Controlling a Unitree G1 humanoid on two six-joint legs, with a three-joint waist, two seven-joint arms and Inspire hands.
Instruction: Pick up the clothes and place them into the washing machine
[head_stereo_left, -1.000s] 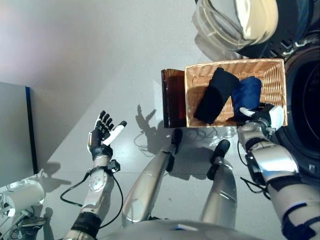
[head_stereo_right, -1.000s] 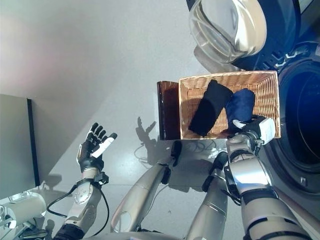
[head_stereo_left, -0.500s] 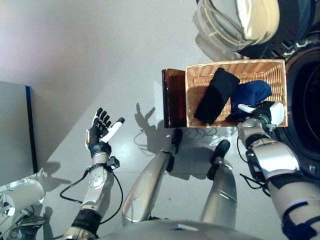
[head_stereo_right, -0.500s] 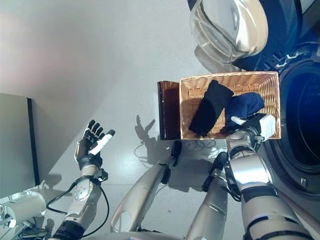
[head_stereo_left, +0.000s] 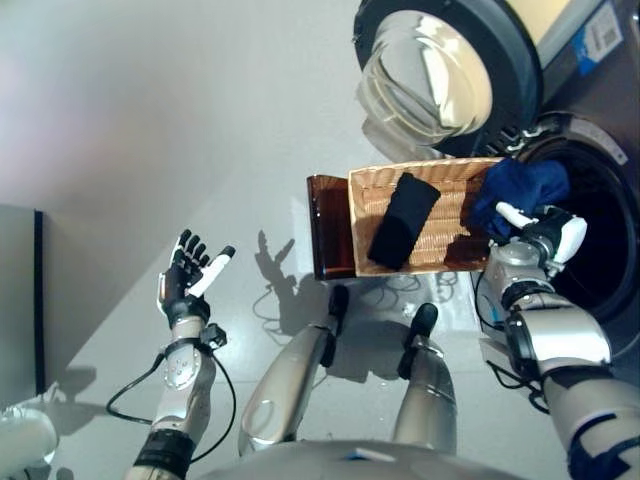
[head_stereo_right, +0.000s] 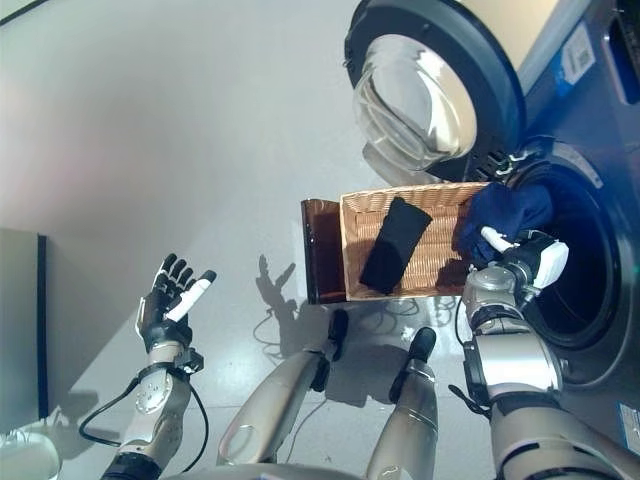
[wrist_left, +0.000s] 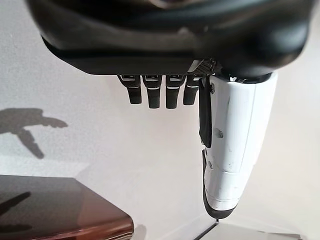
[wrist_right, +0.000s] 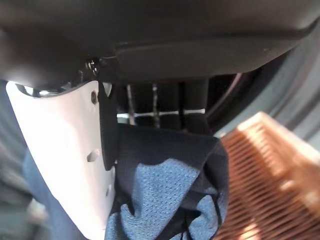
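Observation:
My right hand (head_stereo_left: 545, 232) is shut on a navy blue garment (head_stereo_left: 520, 188) and holds it lifted above the right end of the wicker basket (head_stereo_left: 452, 180), at the edge of the washing machine's open drum (head_stereo_left: 600, 240). The right wrist view shows the blue cloth (wrist_right: 170, 195) pinched between thumb and fingers. A black garment (head_stereo_left: 398, 220) lies in the basket. My left hand (head_stereo_left: 188, 280) is open and empty, raised over the floor at the left.
The basket rests on a low dark brown box (head_stereo_left: 328, 228). The machine's round glass door (head_stereo_left: 430, 80) stands open above the basket. A grey panel (head_stereo_left: 15, 290) is at the far left.
My right hand has lifted the blue garment out of the basket and moved it toward the drum. The camera has tilted, bringing the door and drum into view. The left hand stays raised.

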